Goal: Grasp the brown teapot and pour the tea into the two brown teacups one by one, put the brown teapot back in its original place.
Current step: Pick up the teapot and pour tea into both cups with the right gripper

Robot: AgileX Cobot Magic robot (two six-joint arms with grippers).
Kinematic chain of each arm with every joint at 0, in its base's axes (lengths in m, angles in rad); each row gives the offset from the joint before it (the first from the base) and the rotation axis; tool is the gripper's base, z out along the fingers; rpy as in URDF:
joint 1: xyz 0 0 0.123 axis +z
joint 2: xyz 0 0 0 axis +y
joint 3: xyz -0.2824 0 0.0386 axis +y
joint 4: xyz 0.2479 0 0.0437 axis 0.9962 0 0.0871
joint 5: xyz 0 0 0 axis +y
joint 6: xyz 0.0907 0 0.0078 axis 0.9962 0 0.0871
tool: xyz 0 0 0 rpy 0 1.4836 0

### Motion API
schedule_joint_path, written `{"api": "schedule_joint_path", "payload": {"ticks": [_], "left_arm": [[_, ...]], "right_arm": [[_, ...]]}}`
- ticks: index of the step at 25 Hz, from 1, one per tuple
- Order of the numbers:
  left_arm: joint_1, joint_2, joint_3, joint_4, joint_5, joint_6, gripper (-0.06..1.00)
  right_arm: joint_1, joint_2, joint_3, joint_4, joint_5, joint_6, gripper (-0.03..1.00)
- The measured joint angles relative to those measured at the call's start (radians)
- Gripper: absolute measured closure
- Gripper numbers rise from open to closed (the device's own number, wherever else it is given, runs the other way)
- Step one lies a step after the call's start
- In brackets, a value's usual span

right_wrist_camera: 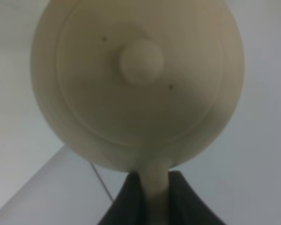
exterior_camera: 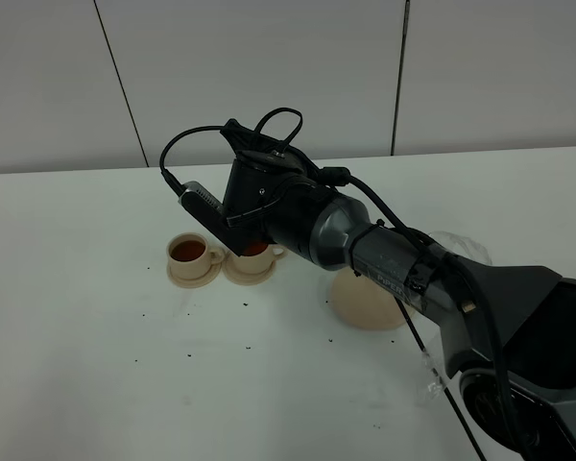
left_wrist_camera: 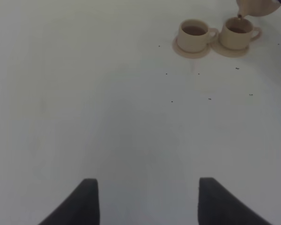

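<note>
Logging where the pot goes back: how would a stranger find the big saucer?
On the white table, look right of the two teacups, under the robot's right arm. The wide beige saucer lies there, clearly larger than the cups' small saucers and carrying no cup.

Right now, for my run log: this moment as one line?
right gripper: shut on brown teapot handle | spout: over one teacup | other teacup: holds tea | left gripper: open, empty
</note>
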Motion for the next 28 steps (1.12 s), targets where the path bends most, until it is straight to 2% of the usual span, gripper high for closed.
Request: {"api": "schedule_joint_path", "payload": {"ticks": [28], "left_arm": [[0.000,0.000,0.000,0.000,0.000,-0.001,0.41]], "right_arm": [[0.000,0.000,0.000,-0.001,-0.013,-0.012,0.88]]}}
